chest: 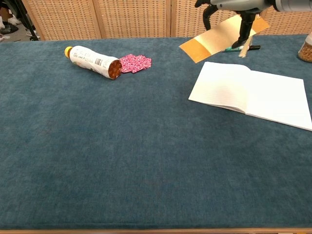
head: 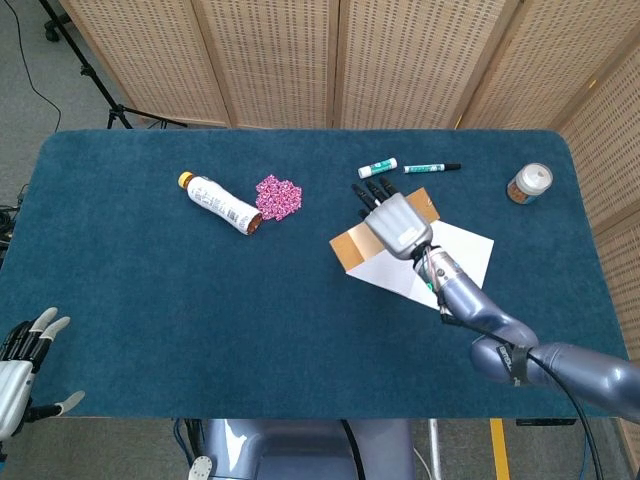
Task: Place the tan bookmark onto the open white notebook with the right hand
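My right hand (head: 398, 224) holds the tan bookmark (head: 352, 245) in the air, thumb at its near edge and fingers at its far edge. In the chest view the bookmark (chest: 214, 38) hangs high near the top edge, its darker orange end to the left, and only the right hand's (chest: 239, 6) fingers and part of its palm and wrist show. The open white notebook (chest: 251, 93) lies flat on the blue table below and to the right of the bookmark. In the head view the hand covers part of the notebook (head: 462, 262). My left hand (head: 22, 372) rests open at the bottom left corner, off the table.
A white bottle (head: 221, 204) lies on its side at the left with a pink patterned piece (head: 278, 196) beside it. A glue stick (head: 377, 168) and a marker (head: 432, 167) lie behind the notebook. A small jar (head: 528, 183) stands at the far right.
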Available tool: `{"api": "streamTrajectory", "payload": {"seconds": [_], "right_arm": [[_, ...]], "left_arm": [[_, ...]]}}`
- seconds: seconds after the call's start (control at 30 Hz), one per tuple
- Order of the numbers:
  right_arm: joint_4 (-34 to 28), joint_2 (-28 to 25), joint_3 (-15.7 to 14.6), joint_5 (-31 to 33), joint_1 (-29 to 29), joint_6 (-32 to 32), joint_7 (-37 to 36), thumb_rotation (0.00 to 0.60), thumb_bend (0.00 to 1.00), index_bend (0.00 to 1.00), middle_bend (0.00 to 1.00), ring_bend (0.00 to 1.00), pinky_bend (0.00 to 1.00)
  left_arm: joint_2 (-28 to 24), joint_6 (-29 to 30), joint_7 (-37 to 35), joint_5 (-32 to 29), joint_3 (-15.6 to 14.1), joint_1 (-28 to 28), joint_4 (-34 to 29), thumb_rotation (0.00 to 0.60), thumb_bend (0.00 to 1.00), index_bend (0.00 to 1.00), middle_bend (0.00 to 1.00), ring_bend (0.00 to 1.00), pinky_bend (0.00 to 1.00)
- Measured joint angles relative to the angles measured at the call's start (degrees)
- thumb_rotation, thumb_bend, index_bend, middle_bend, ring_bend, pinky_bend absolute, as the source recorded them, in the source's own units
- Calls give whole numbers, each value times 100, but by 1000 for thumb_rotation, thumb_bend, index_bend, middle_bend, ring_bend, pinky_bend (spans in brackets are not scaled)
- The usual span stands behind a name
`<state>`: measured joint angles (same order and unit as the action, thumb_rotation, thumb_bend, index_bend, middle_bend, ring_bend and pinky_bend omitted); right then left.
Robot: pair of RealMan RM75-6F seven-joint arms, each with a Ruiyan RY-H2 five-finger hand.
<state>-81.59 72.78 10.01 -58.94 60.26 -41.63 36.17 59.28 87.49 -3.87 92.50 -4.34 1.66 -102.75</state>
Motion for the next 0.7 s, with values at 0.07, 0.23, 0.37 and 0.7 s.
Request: {"api": "streamTrajectory", "payload": {"seconds": [0.07, 0.23, 0.37, 0.7], "right_arm": [[505, 42, -35, -122, 35, 235, -274, 600, 462, 442, 0, 0, 71], [1604, 238, -261, -884, 59, 639, -1098, 600, 520, 443, 0, 0, 71], [2382, 452, -557, -1648, 43, 798, -1851, 600, 557, 448, 0, 0, 71], [3607, 828, -1723, -3425, -95, 640, -3704, 600, 659, 461, 0, 0, 71]], "left_arm": [[26, 13, 77, -59, 44, -1, -30, 600, 0, 0, 0, 0, 0], [129, -31, 280, -243, 127, -23, -61, 600, 0, 0, 0, 0, 0], [213, -219, 480, -454, 183, -91, -75, 600, 0, 0, 0, 0, 0], [364, -383, 797, -596, 227, -186, -84, 600, 0, 0, 0, 0, 0]]}}
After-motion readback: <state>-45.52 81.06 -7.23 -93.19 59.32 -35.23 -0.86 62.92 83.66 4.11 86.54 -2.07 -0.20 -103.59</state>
